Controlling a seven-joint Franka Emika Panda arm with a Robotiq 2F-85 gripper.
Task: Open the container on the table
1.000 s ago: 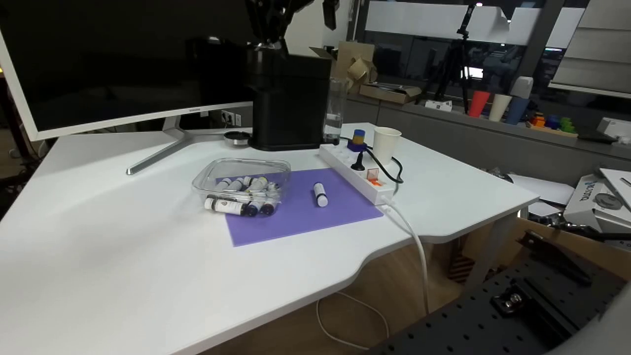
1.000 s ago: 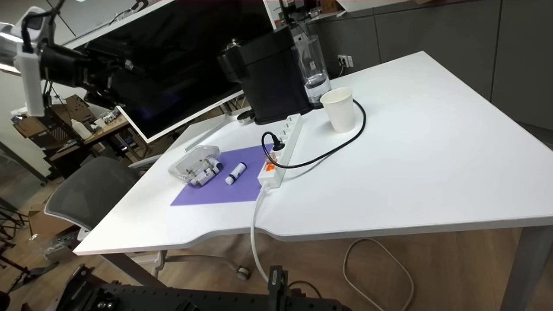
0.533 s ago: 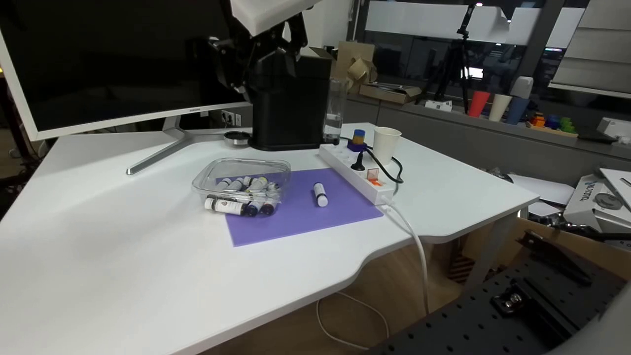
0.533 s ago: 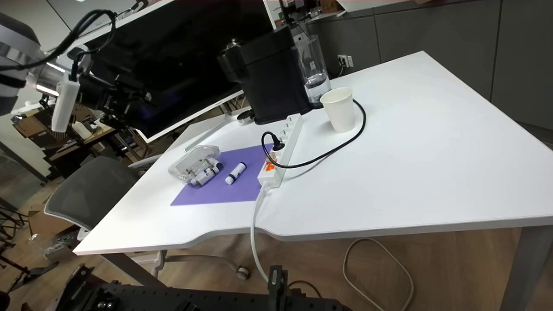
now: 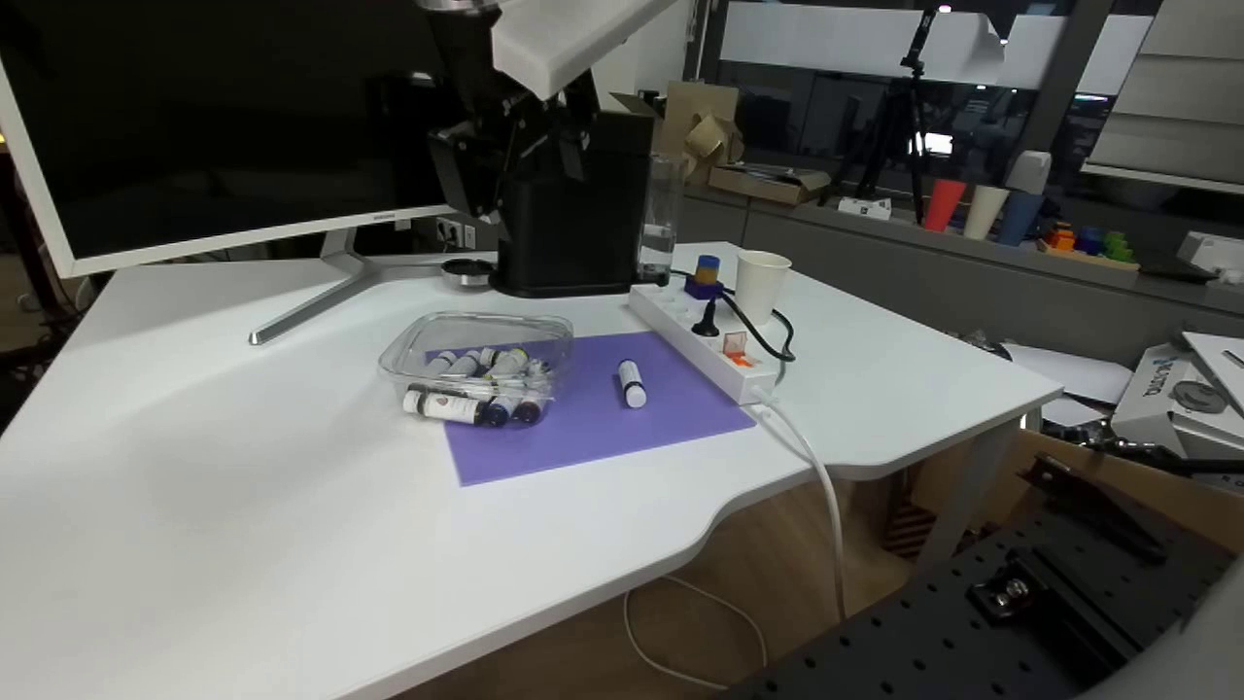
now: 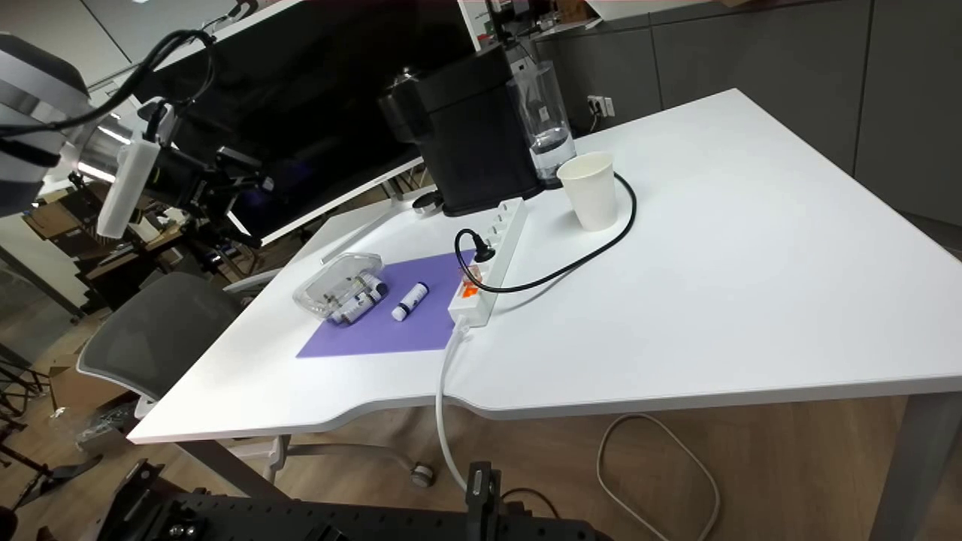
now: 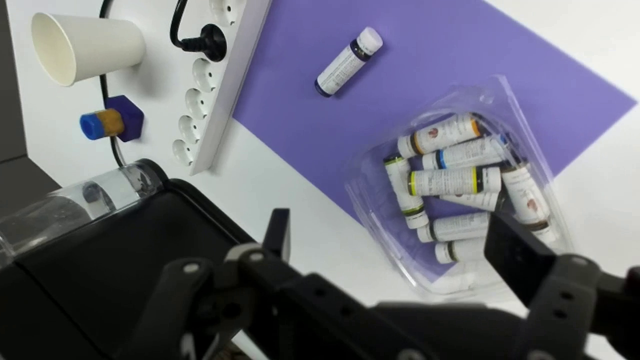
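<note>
The tub point(image 5: 481, 331) sat partly on the mat point(image 5: 593, 418), between the wavy edge of the tabletop point(image 5: 243, 544) and the back edge by the monitor point(image 5: 224, 117). The gripper point(image 7: 392, 241) hung above the tabletop, fingers spread wide, holding nothing. I could not make out a lid; that seemed the chief danger, since a pinch on the clear wall could tip out the vials point(image 7: 445, 181). Flimsy-looking, the tub might also buckle or skid under a push. A low swing risked knocking the machine point(image 5: 573, 243) near the back edge. I counted one each of tub, mat, monitor, machine, strip point(image 7: 220, 100) and cup point(image 7: 100, 47); one vial loose on the mat, at least eight in the tub, some overlapping.
</note>
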